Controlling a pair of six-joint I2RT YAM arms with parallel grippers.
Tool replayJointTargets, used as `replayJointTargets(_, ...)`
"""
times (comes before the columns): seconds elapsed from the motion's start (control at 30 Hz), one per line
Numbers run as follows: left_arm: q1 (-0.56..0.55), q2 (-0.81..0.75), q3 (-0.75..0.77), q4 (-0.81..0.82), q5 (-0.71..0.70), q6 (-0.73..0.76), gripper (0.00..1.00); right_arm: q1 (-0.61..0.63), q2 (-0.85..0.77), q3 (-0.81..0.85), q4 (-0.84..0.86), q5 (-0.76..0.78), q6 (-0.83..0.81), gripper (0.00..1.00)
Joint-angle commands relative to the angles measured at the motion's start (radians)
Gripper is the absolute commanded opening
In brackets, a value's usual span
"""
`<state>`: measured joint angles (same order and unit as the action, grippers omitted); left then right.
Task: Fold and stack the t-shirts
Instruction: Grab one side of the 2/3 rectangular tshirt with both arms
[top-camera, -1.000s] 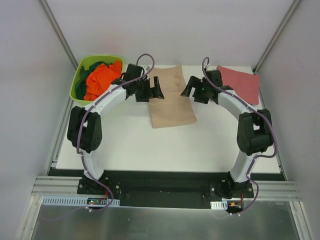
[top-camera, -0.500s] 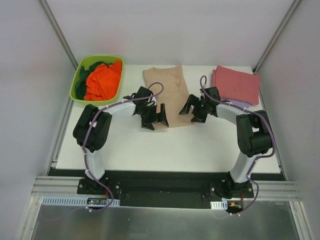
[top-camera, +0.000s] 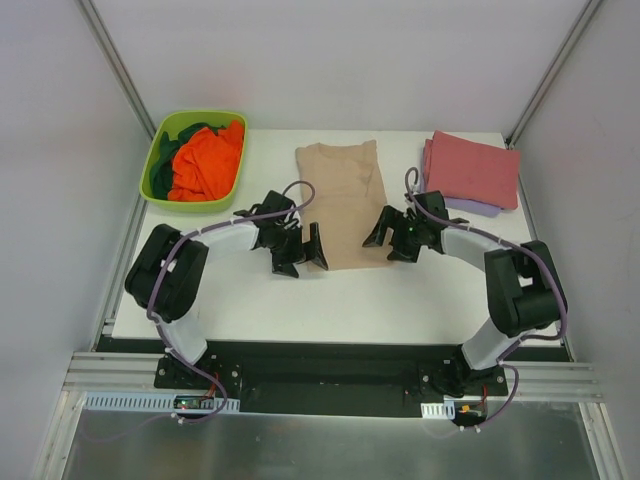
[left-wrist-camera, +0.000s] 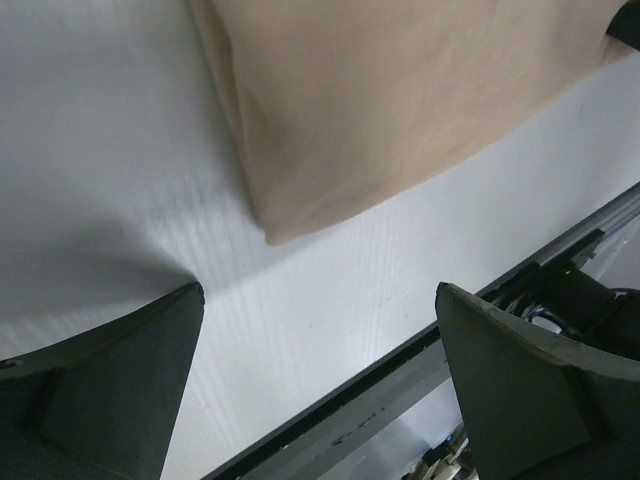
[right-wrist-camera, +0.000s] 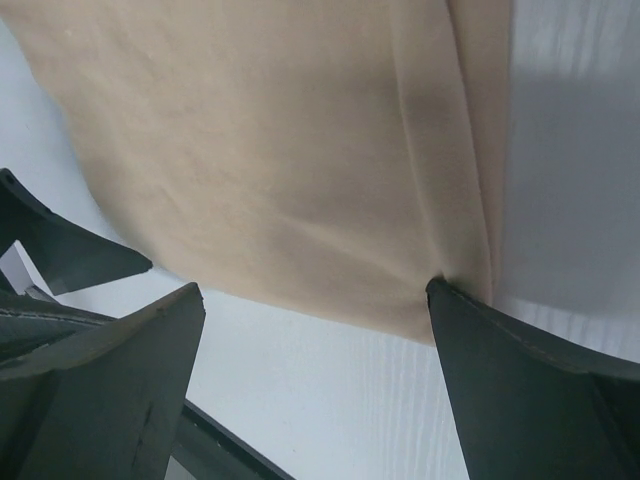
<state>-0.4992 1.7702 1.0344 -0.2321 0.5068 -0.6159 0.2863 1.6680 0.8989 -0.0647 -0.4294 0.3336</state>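
The tan t-shirt (top-camera: 343, 200) is laid flat, folded narrow, at the middle of the table (top-camera: 250, 300). The left gripper (top-camera: 302, 257) and right gripper (top-camera: 390, 238) are held low at its near corners — both spread wide, nothing grasped. The red t-shirt (top-camera: 475, 168) is stacked far right.

Seen from above, the tan shirt (top-camera: 340, 200) has part of its right edge covered by the right gripper (top-camera: 393, 238). In the right wrist view one finger (right-wrist-camera: 530, 390) meets that shirt's near corner, and I cannot tell whether it touches the cloth. To the right of the tan shirt, the lavender shirt (top-camera: 478, 208) lies under the red shirt (top-camera: 472, 170) and shows only a thin strip. Far to its left, in the tub (top-camera: 158, 150), the green shirt (top-camera: 190, 132) is mostly buried beneath the orange shirt (top-camera: 205, 163). I cannot count the pieces there. In both wrist views the tan shirt runs off the top edge. The frame parts (left-wrist-camera: 580, 300) below its corner in the left wrist view are blurred.
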Motion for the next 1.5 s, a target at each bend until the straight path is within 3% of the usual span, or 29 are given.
replayJointTargets(0.0, -0.042, -0.148, -0.109, -0.058, -0.111, -0.002, 0.99, 0.045, -0.114, -0.067, -0.115, 0.034, -0.044, 0.96)
replayJointTargets(0.17, -0.05, -0.274, -0.168, -0.058, -0.226, -0.042, 0.99, 0.059, -0.296, -0.126, -0.133, 0.086, -0.025, 0.96)
replayJointTargets(0.33, -0.044, -0.212, -0.12, -0.053, -0.289, -0.087, 0.98, 0.051, -0.401, -0.183, -0.153, 0.227, -0.007, 0.96)
replayJointTargets(0.47, -0.041, -0.129, -0.067, -0.03, -0.283, -0.102, 0.77, 0.018, -0.39, -0.203, -0.17, 0.207, -0.004, 0.97)
replayJointTargets(0.57, -0.036, -0.072, -0.04, -0.007, -0.251, -0.111, 0.72, 0.013, -0.369, -0.21, -0.167, 0.198, -0.004, 0.98)
replayJointTargets(0.83, -0.036, -0.002, -0.043, 0.004, -0.26, -0.099, 0.25, 0.004, -0.341, -0.216, -0.164, 0.265, 0.011, 0.99)
replayJointTargets(1.0, -0.05, 0.031, -0.045, 0.01, -0.215, -0.1, 0.15, 0.004, -0.292, -0.215, -0.164, 0.296, 0.024, 0.99)
replayJointTargets(1.1, -0.052, 0.04, -0.048, 0.008, -0.226, -0.108, 0.0, 0.004, -0.261, -0.21, -0.147, 0.279, 0.03, 0.95)
replayJointTargets(1.2, -0.052, 0.032, -0.056, 0.01, -0.254, -0.105, 0.0, 0.002, -0.241, -0.21, -0.113, 0.259, 0.033, 0.91)
replayJointTargets(1.37, -0.052, 0.018, -0.066, 0.008, -0.261, -0.105, 0.0, -0.001, -0.189, -0.193, -0.106, 0.27, 0.03, 0.66)
replayJointTargets(1.47, -0.052, 0.014, -0.074, 0.008, -0.264, -0.11, 0.0, 0.001, -0.153, -0.195, -0.092, 0.248, 0.035, 0.57)
